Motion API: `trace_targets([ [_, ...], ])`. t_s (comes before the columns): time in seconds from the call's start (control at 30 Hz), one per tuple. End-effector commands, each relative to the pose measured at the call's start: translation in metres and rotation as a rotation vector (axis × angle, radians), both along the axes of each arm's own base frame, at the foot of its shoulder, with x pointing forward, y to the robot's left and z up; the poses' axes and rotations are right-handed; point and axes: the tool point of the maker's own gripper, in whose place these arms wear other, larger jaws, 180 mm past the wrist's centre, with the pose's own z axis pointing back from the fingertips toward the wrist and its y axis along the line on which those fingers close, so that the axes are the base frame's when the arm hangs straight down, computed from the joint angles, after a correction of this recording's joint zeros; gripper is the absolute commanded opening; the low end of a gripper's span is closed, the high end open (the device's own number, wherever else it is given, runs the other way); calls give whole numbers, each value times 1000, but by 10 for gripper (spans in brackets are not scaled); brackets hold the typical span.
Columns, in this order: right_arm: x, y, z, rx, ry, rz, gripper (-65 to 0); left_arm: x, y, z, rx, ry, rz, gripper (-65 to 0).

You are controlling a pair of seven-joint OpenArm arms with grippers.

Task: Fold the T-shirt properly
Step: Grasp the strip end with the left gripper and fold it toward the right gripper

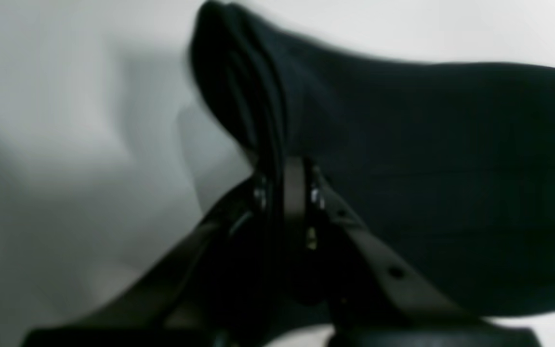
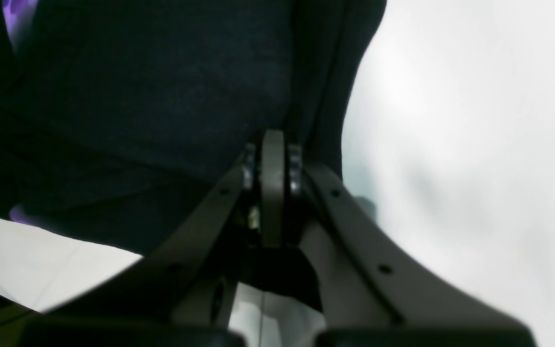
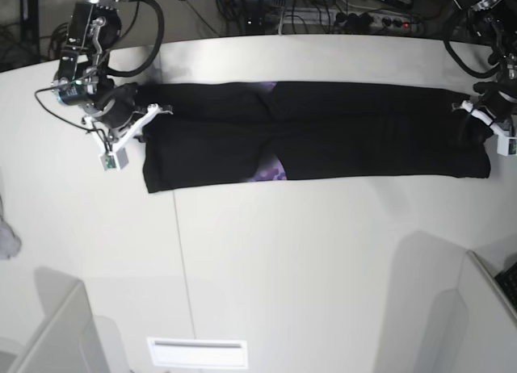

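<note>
Stretching across the white table (image 3: 266,252), the black T-shirt (image 3: 323,131) lies in a long folded band.
Purple print peeks out at its middle; no writing can be read. Left gripper (image 1: 284,166) pinches one end, jaws closed on cloth; right gripper (image 2: 271,144) clamps the other end. A small grey-white scrap (image 3: 6,237) lies well apart at the table's edge.

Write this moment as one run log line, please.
left gripper: shut on T-shirt | right gripper: shut on T-shirt | T-shirt: stretched between, on table
</note>
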Motion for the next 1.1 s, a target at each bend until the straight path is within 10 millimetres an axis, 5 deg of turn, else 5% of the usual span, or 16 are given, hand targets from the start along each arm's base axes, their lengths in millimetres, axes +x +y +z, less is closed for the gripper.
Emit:
trace_targets([
  [0.0, 8, -1, 11, 1, -49, 2, -650, 7, -4, 18, 43, -53, -20, -650],
  [0.13, 8, -1, 11, 2, -47, 2, -650, 9, -40, 27, 96, -75, -75, -650],
  [0.37, 8, -1, 10, 2, -46, 1, -650, 8, -103, 12, 83, -35, -212, -650],
  [1.07, 10, -3, 11, -4, -49, 1, -650, 17, -200, -11, -50, -8, -345, -650],
])
